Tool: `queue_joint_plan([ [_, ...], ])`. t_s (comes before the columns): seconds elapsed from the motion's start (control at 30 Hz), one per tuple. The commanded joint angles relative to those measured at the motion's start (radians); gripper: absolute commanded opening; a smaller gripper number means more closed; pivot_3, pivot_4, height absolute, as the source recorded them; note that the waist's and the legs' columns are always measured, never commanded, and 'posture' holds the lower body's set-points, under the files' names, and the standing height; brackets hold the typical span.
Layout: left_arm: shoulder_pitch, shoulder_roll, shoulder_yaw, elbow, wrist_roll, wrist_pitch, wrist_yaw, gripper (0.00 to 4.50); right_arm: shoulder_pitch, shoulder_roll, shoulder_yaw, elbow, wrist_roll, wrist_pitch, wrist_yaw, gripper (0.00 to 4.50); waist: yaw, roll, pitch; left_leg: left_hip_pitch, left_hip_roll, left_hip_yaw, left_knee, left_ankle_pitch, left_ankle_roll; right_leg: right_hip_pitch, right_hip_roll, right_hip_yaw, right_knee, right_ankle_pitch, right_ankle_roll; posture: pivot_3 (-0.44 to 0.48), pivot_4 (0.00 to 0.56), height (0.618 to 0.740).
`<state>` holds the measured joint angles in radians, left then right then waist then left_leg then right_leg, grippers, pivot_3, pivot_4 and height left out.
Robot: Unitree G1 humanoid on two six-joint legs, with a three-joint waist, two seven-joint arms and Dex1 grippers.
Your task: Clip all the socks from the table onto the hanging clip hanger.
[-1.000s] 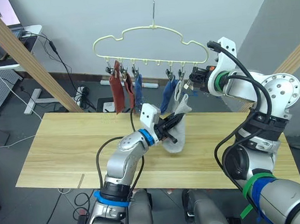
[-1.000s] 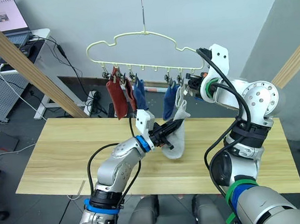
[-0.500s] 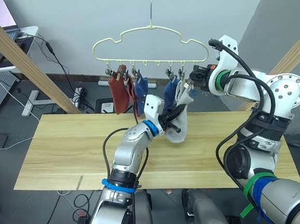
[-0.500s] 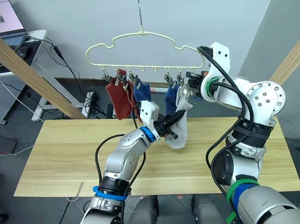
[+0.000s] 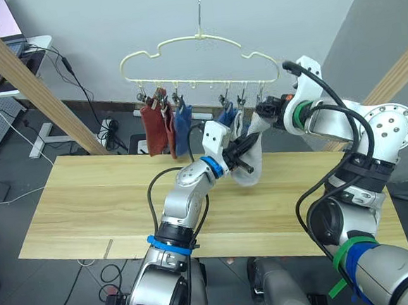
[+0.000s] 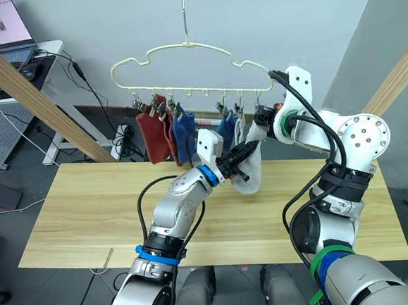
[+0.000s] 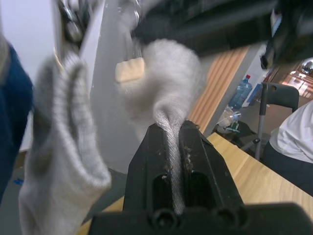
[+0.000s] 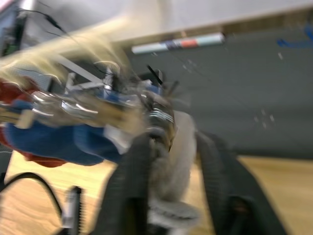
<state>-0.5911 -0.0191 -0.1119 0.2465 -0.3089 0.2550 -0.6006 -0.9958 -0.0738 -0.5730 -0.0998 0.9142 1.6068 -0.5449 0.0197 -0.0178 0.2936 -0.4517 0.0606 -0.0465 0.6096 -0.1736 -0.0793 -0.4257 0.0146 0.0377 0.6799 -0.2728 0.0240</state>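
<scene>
The pale-yellow clip hanger (image 5: pixel 199 50) hangs above the table (image 5: pixel 87 197). Two rust red socks (image 5: pixel 152 128), a blue sock (image 5: pixel 183 124), another blue sock (image 5: pixel 226 114) and a light grey sock (image 5: pixel 239 125) hang from its clips. My left gripper (image 5: pixel 245 151) is shut on a second grey sock (image 5: pixel 251 164), with the knit pinched between its fingers (image 7: pixel 168 147). It holds this sock's top up at the hanger's right-end clip. My right gripper (image 5: pixel 265 108) is at that clip (image 8: pixel 157 122). Its fingers (image 8: pixel 137 161) stand apart around the sock's top.
A thick wooden beam (image 5: pixel 32 78) slants past the table's far left, and another (image 5: pixel 396 77) rises at the right. A white desk with a laptop (image 5: pixel 1 41) stands at the back left, with cables on the floor. A seated person (image 7: pixel 296 142) is beyond the table.
My left gripper has lifted the grey sock up and to the right, from over the table to the right-end clip. The hanger has swung a little left. The right gripper has stayed at the clip.
</scene>
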Motion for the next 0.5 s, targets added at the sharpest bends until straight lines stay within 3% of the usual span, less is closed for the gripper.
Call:
queue_joint_plan([
  [0.03, -0.002, 0.000, -0.008, -0.037, -0.003, -0.002, -0.013, 0.00, -0.014, -0.045, -0.020, -0.022, 0.060, 0.008, 0.009, 2.75, -0.004, 0.000, 0.000, 0.000, 0.000, 0.000, 0.000, 0.000, 0.000, 0.000, 0.000, 0.000, 0.000, 0.000, 0.000, 0.080, 0.277, 0.740],
  [0.2, -0.033, 0.002, -0.011, 0.008, 0.005, 0.002, -0.018, 0.00, -0.030, -0.106, -0.109, -0.037, 0.221, 0.008, 0.065, 4.48, -0.006, 0.000, 0.000, 0.000, 0.000, 0.000, 0.000, 0.000, 0.000, 0.000, 0.000, 0.000, 0.000, 0.000, 0.000, 0.054, 0.269, 0.740],
  [0.43, -0.075, -0.003, -0.004, 0.074, 0.006, -0.017, -0.040, 0.00, 0.124, -0.265, -0.079, -0.185, 0.487, -0.022, 0.177, 4.48, -0.018, 0.000, 0.000, -0.001, 0.000, 0.001, 0.000, 0.000, 0.000, 0.000, 0.000, 0.000, -0.001, 0.000, 0.000, 0.019, 0.265, 0.740],
  [0.5, -0.078, -0.001, 0.005, 0.081, -0.008, 0.000, -0.055, 0.59, 0.229, -0.341, -0.009, -0.290, 0.400, -0.076, 0.244, 4.50, -0.022, 0.000, 0.000, -0.001, 0.000, 0.001, 0.000, 0.000, 0.000, 0.000, 0.000, 0.001, -0.001, 0.000, 0.000, 0.010, 0.264, 0.740],
])
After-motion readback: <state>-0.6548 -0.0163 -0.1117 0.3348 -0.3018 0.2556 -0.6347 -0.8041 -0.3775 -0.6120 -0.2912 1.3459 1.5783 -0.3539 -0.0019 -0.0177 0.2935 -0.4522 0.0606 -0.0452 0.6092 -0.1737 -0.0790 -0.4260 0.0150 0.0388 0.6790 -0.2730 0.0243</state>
